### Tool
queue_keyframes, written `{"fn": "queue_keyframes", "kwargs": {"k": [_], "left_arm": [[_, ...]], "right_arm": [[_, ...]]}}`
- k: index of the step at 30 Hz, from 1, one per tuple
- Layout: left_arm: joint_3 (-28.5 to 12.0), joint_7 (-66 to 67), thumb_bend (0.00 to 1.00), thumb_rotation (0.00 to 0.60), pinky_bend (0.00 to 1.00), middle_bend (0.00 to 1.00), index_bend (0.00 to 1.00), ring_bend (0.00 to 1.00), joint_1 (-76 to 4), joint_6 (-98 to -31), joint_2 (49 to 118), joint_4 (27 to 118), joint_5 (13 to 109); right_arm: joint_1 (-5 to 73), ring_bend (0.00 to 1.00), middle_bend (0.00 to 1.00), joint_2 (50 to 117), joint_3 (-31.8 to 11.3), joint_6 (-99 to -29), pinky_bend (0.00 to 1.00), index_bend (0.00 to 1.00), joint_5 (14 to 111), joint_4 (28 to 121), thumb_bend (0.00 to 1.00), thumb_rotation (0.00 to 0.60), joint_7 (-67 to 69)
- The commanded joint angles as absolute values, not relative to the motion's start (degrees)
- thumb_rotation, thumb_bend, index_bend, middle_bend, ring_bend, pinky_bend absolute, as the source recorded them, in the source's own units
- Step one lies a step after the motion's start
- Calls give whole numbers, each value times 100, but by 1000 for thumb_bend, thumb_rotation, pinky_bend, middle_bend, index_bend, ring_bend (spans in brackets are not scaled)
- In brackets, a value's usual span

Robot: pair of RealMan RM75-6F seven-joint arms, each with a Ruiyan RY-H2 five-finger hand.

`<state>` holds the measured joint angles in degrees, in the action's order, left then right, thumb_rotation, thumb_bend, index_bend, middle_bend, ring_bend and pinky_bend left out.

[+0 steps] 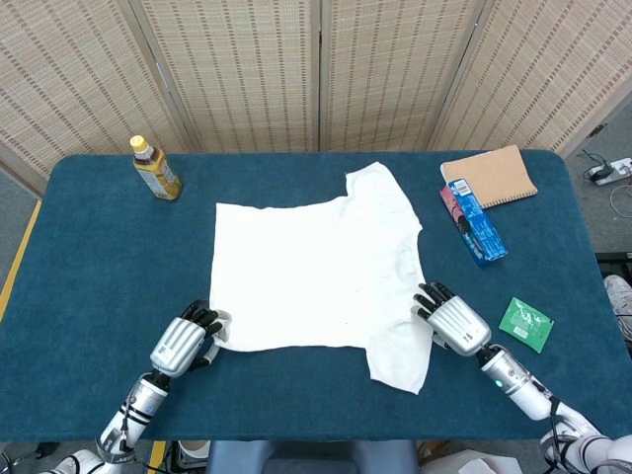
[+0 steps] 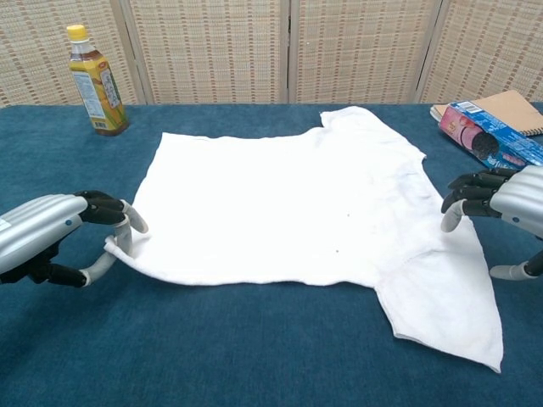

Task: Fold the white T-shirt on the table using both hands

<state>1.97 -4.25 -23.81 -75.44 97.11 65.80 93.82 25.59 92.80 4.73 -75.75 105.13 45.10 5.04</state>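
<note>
You get two bright, evenly lit pictures; the light seems diffuse and from above. Shadows are faint, only a thin soft edge under the shirt [image 2: 305,203] and beneath each hand. The shirt is nearly washed out, its folds hard to read. The metal hands carry mild sheen. Both views are sharp, with no visible motion blur or edge bending.
</note>
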Motion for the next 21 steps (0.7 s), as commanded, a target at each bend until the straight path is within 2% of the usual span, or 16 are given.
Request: {"fn": "queue_keyframes", "kwargs": {"k": [1, 21], "left_arm": [[194, -441, 613, 600, 124, 309, 737, 302, -2382, -7546, 9718, 6576, 9381], [200, -463, 613, 600, 124, 310, 737, 302, -2384, -7534, 9738, 6556, 9376]], "right_arm": [[2578, 115, 256, 9351, 510, -7573, 173, 347, 10480, 4399, 56, 600, 554], [2686, 115, 256, 9564, 597, -7508, 173, 347, 10270, 3935, 57, 600, 763]]}}
